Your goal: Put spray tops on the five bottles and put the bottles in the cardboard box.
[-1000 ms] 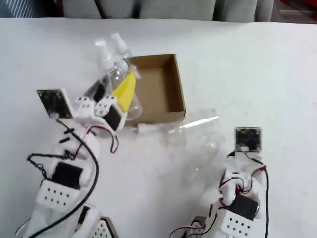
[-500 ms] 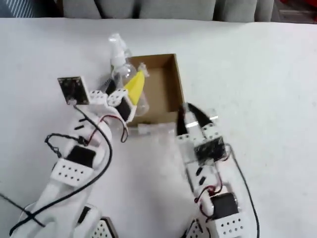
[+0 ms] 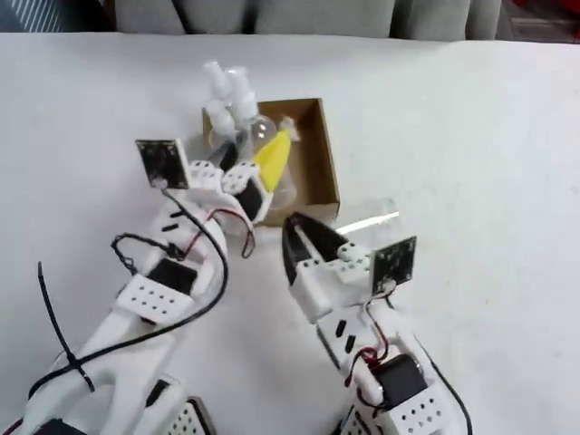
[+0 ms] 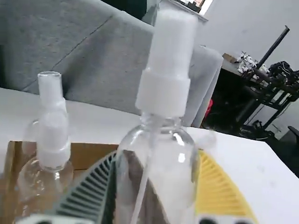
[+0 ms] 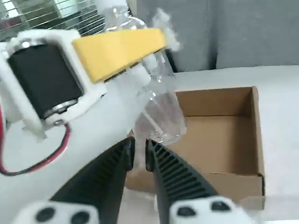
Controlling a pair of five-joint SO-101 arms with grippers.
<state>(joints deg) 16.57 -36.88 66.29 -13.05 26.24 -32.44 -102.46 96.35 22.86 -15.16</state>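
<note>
My left gripper is shut on a clear bottle with a white spray top. It holds the bottle upright over the left side of the cardboard box. The bottle sits between the grey ribbed finger and the yellow finger. A second bottle with a spray top stands just beside it at the box's left wall. My right gripper is at the box's front edge, its black fingers almost touching with nothing seen between them. Another clear bottle lies on the table in front of the box.
The right wrist view faces the box, whose right half is bare inside, with the left arm's motor and yellow finger close above. A grey sofa runs along the table's far edge. The white table to the right of the box is bare.
My left arm has carried its bottle rightward over the box. My right arm has swung up from the near right corner to the box's front edge.
</note>
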